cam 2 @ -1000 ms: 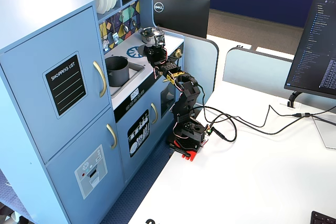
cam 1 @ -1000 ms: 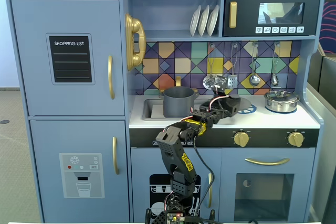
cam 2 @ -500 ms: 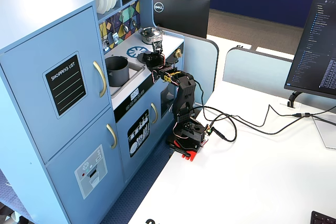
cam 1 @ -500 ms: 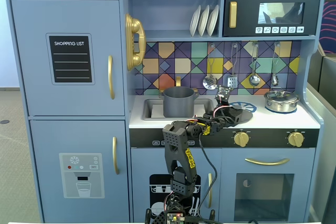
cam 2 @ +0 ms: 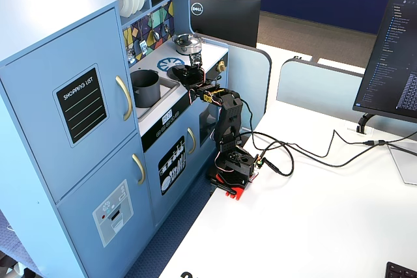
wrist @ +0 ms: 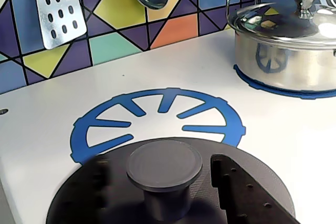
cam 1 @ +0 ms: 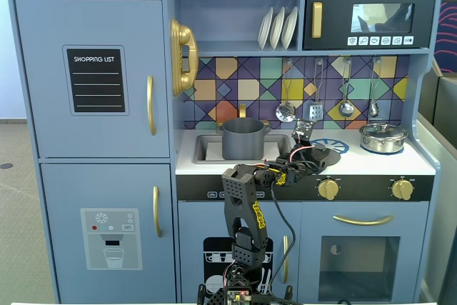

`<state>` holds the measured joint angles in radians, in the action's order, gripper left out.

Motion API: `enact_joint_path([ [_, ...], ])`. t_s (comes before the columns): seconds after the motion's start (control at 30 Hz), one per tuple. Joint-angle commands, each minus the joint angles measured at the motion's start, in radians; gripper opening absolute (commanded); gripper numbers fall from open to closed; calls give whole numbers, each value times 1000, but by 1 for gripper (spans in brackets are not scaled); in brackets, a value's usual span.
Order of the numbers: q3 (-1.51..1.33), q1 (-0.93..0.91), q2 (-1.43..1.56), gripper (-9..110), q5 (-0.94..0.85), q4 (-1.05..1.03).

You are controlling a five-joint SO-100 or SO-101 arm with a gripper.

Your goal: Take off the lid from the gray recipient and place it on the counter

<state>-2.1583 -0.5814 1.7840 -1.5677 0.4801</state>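
At the lid's little knob, the hand (wrist: 173, 182) sits at the bottom middle of the wrist view, its fingers (wrist: 231, 182) open on either side of the knob. That lid is a flat dark gray circle just in front of the blue burner ring (wrist: 157, 121) on the white counter (wrist: 42, 114); I cannot tell if it touches the counter. In a fixed view, the gray pot (cam 1: 243, 138) stands open in the sink at the middle of the frame, left of the hand (cam 1: 308, 149). A shiny silver pot (wrist: 286, 45) with its own lid stands at the upper right of the wrist view.
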Motion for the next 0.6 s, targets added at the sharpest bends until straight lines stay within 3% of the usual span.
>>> enact_joint_path([
  [0.0,-20,-20,15,37,-2,21],
  [0.17,-38,-54,31,43,-21,34],
  [0.57,-9,-54,127,39,20,29],
])
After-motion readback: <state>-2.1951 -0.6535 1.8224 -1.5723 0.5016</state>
